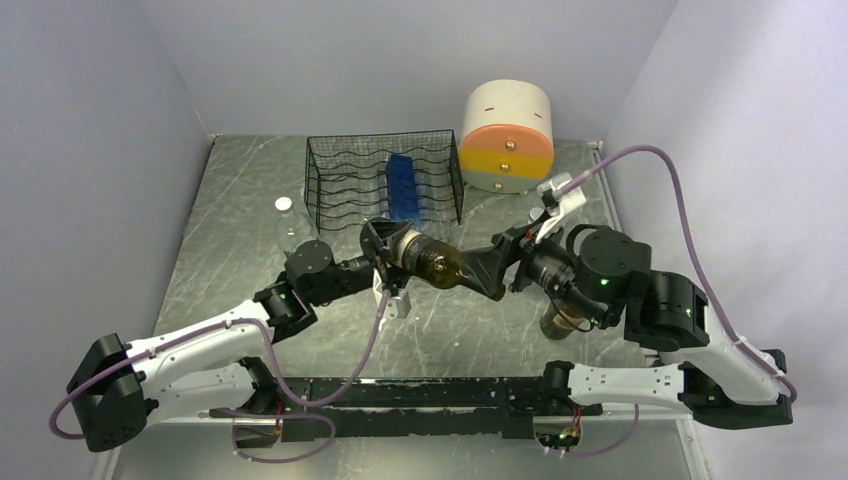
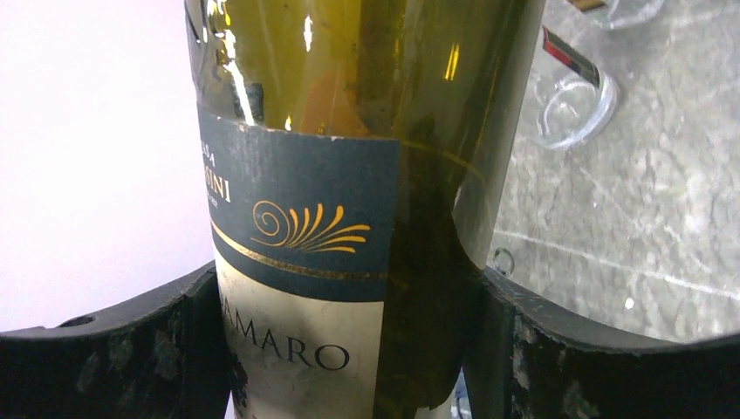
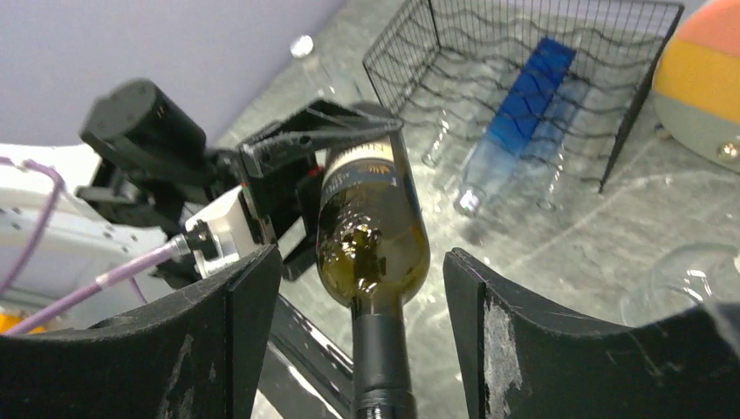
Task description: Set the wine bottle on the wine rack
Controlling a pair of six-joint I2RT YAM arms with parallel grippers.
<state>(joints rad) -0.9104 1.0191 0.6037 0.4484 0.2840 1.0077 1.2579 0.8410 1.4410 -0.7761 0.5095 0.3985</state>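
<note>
The wine bottle (image 1: 437,263), dark olive glass with a navy and cream label, is held tilted neck-up above the table between both arms. My left gripper (image 1: 388,252) is shut on its labelled body (image 2: 332,175), and both fingers press against the label's sides. My right gripper (image 3: 362,288) is open, its fingers (image 3: 489,332) standing apart on either side of the black-foiled neck (image 3: 380,349) without touching it. The black wire wine rack (image 1: 385,180) stands just beyond the bottle at the back of the table, and it also shows in the right wrist view (image 3: 419,61).
A clear bottle with a blue label (image 1: 402,185) lies inside the rack. The round cream, orange and yellow drawer unit (image 1: 507,135) stands to the rack's right. A brown bottle (image 1: 560,322) stands under my right arm. A clear bottle (image 1: 288,222) stands left of the rack.
</note>
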